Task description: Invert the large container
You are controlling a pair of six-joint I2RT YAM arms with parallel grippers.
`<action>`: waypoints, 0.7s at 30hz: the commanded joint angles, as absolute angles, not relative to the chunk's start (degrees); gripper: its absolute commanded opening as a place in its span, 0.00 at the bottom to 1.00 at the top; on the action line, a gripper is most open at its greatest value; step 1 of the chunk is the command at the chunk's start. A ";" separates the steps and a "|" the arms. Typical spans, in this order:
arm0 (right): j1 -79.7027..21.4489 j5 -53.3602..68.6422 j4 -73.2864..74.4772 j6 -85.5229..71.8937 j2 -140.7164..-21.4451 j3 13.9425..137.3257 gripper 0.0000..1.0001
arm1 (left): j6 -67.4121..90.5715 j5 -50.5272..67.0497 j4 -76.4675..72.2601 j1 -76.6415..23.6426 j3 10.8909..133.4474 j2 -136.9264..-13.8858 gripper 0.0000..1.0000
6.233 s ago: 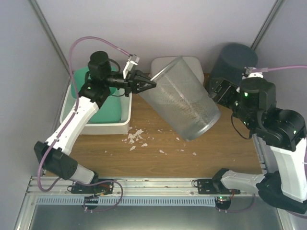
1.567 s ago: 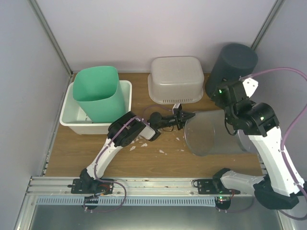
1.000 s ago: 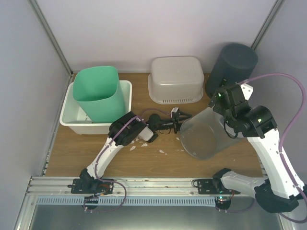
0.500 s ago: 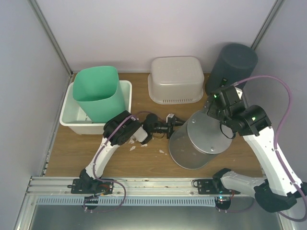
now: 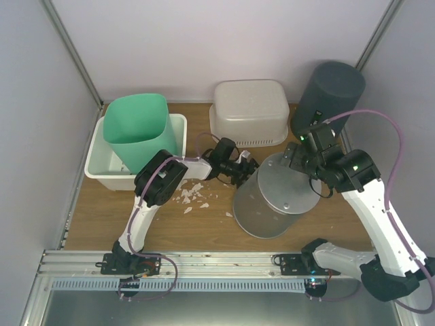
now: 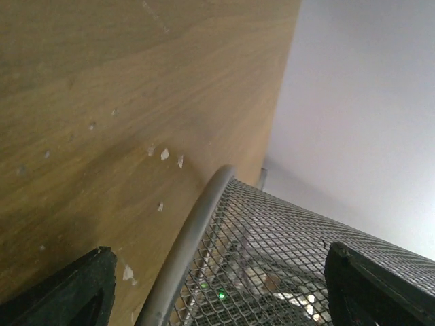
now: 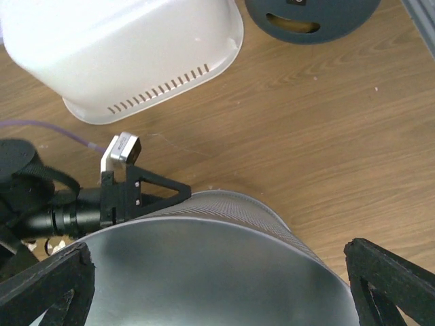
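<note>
The large container is a silver wire-mesh bin (image 5: 266,207) standing mouth-down on the wooden table, its solid metal base (image 5: 289,185) facing up. My left gripper (image 5: 245,170) is low at the bin's left side, open. In the left wrist view the bin's rim (image 6: 197,238) lies between the spread fingers (image 6: 81,285), touching neither. My right gripper (image 5: 299,153) hovers over the back of the base, open. In the right wrist view the base (image 7: 204,278) fills the space under the wide-apart fingers (image 7: 47,285).
A green bin (image 5: 139,132) stands in a white tray (image 5: 178,173) at the back left. An upturned white tub (image 5: 248,112) and a dark grey cylinder (image 5: 329,88) sit along the back. White scraps (image 5: 194,197) lie left of the mesh bin. Side walls are close.
The mesh bin has tipped from lying on its side to standing mouth-down. My left gripper has let go of its rim and opened. The right arm has followed the base leftward.
</note>
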State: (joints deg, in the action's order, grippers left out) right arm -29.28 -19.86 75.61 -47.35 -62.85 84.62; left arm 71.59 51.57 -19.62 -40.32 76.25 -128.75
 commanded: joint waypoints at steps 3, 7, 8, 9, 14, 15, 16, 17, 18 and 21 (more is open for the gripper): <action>-29.19 -16.44 73.21 -44.06 -63.04 85.05 1.00 | 51.03 47.73 4.34 -40.08 86.76 -128.54 0.82; -29.80 -14.86 67.51 -40.80 -61.18 86.07 1.00 | 43.63 41.98 9.61 -40.08 90.38 -127.82 0.82; -29.88 -13.27 65.51 -39.32 -60.54 86.03 1.00 | 42.31 40.68 10.00 -40.08 90.64 -127.42 0.82; -29.95 -10.84 63.40 -37.74 -59.99 85.78 1.00 | 40.68 39.09 10.31 -40.08 90.89 -126.99 0.82; -30.25 4.21 55.11 -29.73 -60.56 86.98 1.00 | 34.04 31.90 9.71 -40.67 91.49 -124.82 0.83; -30.53 8.94 54.22 -28.37 -61.51 87.72 1.00 | 33.31 31.38 9.68 -40.69 91.89 -124.74 0.83; -31.30 12.93 53.32 -27.21 -62.53 88.81 1.00 | 33.04 31.61 9.20 -40.62 92.16 -124.72 0.83; -32.59 16.49 52.17 -26.90 -63.51 89.42 1.00 | 32.66 32.24 8.48 -40.65 92.60 -124.76 0.83; -34.26 20.00 51.20 -26.68 -64.43 90.02 1.00 | 31.89 32.11 8.76 -40.81 93.60 -125.10 0.83; -42.40 26.68 49.07 -27.47 -67.98 91.23 1.00 | 30.10 33.16 7.82 -41.02 95.79 -125.59 0.82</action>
State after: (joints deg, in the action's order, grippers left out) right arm -34.68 10.57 54.96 -30.41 -64.27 89.27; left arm 35.14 33.98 10.20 -40.47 91.88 -127.66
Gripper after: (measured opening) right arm 0.997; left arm 0.826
